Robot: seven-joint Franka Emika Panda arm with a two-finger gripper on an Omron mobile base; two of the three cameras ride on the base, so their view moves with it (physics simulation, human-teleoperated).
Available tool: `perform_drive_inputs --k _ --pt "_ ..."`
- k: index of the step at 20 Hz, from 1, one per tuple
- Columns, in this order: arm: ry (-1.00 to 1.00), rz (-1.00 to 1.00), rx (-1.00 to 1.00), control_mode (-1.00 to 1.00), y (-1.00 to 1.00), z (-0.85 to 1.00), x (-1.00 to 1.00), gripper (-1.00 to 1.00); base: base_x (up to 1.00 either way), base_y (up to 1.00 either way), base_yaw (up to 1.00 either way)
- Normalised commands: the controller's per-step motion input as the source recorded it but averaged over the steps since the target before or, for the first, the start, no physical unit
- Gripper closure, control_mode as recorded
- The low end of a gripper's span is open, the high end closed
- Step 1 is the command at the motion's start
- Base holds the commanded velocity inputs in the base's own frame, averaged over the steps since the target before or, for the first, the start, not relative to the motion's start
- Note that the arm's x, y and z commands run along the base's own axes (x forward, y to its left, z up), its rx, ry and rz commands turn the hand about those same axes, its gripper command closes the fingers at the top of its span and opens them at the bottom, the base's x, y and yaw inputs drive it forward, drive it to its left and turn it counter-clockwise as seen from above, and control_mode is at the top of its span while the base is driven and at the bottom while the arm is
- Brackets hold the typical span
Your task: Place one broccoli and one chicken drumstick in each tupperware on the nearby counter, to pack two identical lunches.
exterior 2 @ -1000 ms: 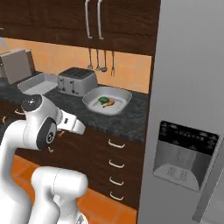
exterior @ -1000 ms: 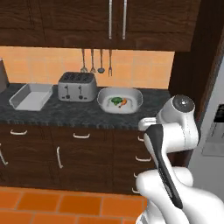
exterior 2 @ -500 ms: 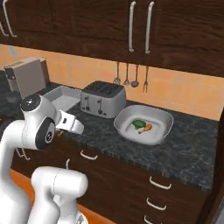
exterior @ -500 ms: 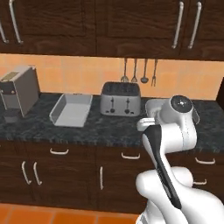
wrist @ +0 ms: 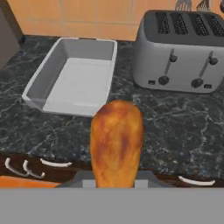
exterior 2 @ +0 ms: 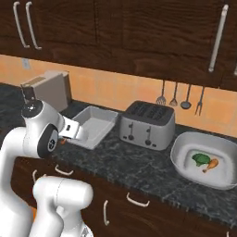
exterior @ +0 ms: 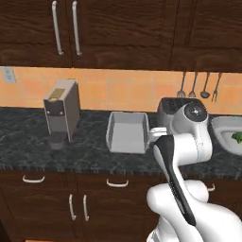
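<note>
**A:** Golden-brown item, one: chicken drumstick. Location?

**B:** Clamped in the gripper, jaws drawn narrow against its sides, fat end pointing forward toward the counter top.

**A:** Tupperware, near one?

**B:** Rectangular, grey-white, nothing in it. Sits on the dark speckled stone just left of the silver toaster, ahead of the held drumstick.

**A:** Second tupperware?

**B:** Right of the toaster. Holds one broccoli and a second drumstick, side by side.

**A:** Other entries?

**B:** Coffee machine at left; utensils hanging on the orange tile backsplash; dark wood drawers below.
</note>
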Motion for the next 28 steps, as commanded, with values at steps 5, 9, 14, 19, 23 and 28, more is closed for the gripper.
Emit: perform_drive_inputs --k 5,9,14,19,23,28 --pt "0.00 0.00 0.00 1.00 0.00 0.00 0.00 1.00 0.71 0.93 -0.12" --pt "0.00 0.00 0.00 1.00 0.00 0.00 0.00 1.00 0.38 0.38 -0.17" --pt "0.00 -0.06 -0.03 -1.00 -0.14 -0.16 0.19 1.00 0.11 0.04 -0.07" --pt "0.02 -0.02 0.01 -1.00 -0.76 -0.24 0.64 1.00 0.00 0.00 0.00" --pt "0.18 0.05 0.03 -1.00 -0.48 -0.46 0.99 1.00 0.00 0.00 0.00" --pt "0.26 0.06 0.01 -1.00 -0.13 -0.44 0.85 1.00 0.00 0.00 0.00"
